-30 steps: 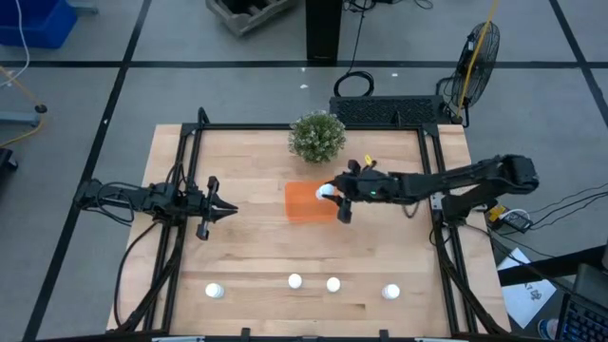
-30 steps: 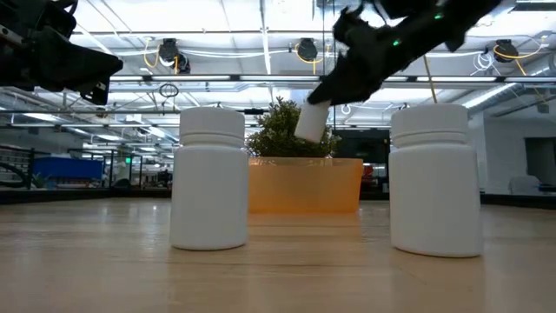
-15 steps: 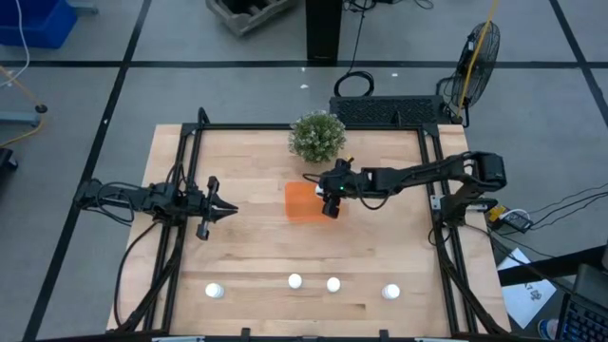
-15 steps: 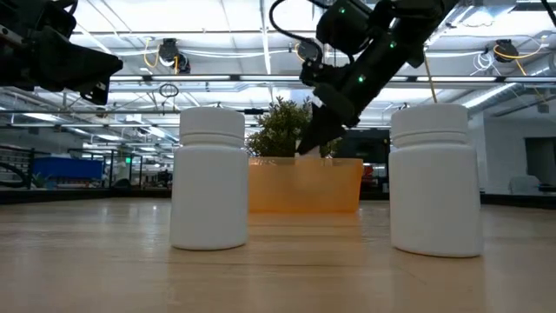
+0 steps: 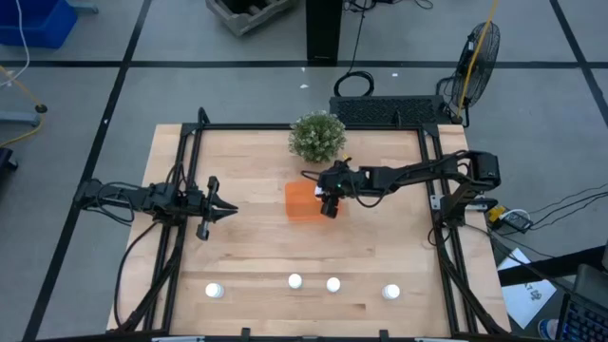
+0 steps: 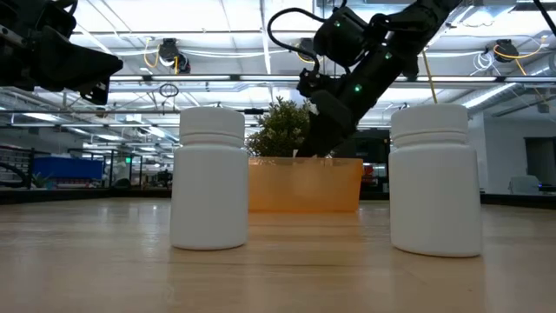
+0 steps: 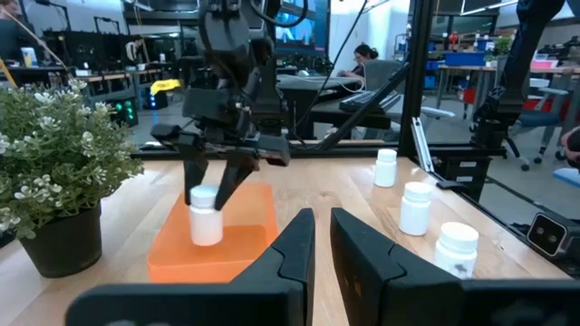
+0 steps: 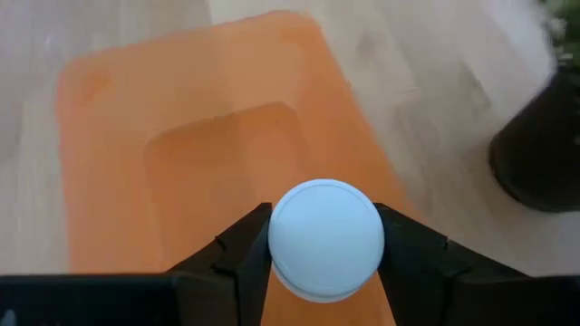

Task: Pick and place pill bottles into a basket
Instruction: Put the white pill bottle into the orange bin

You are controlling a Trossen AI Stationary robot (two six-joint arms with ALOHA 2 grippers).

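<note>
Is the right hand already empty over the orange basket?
No, the right hand is shut on a white pill bottle, held right above the orange basket.

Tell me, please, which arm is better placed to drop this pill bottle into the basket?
The right: its gripper holds the pill bottle directly over the orange basket, while the left gripper waits off to the side.
</note>
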